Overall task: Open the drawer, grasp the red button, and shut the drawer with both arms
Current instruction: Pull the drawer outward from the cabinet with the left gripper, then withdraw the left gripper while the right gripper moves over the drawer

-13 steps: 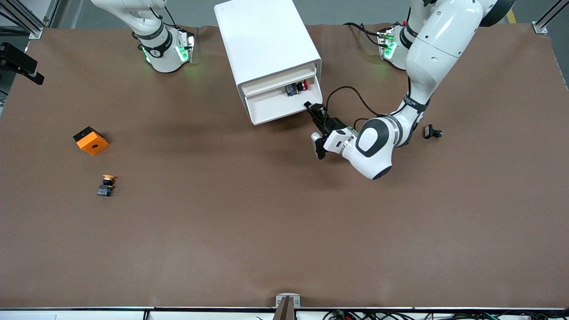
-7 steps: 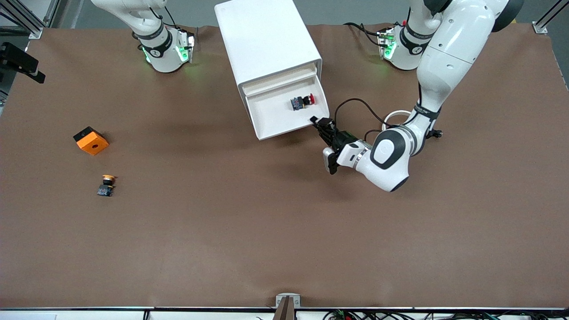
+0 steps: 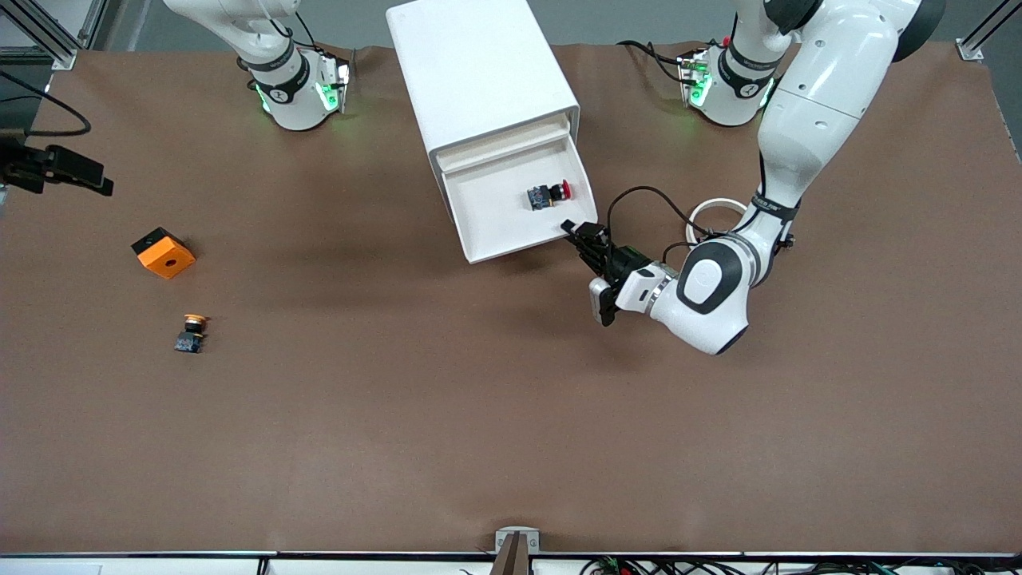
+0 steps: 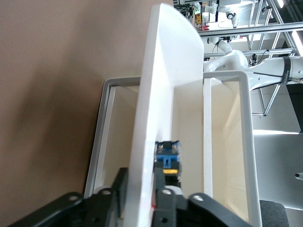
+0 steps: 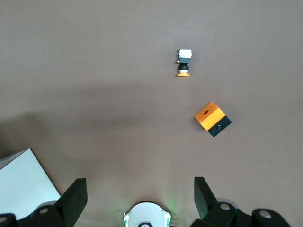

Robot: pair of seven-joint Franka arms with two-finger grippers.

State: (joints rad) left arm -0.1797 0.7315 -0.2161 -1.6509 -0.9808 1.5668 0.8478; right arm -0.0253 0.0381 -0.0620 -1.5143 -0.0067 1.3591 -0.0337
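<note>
The drawer (image 3: 511,209) stood pulled out of the white cabinet (image 3: 479,72), the red-capped button (image 3: 548,194) lying inside it toward the left arm's end.

We saw the left gripper (image 3: 579,237) at the drawer's front corner, its fingers (image 4: 163,208) straddling the cream front panel; whether they pinched the panel or had let go we could not tell. The right gripper (image 5: 137,196) hung wide open and empty over the right arm's end of the table, that arm moving. Below it we found an orange cube (image 3: 163,252) and, nearer the front camera, a yellow-capped button (image 3: 190,333). A white ring (image 3: 711,217) lay beside the left arm's wrist.
</note>
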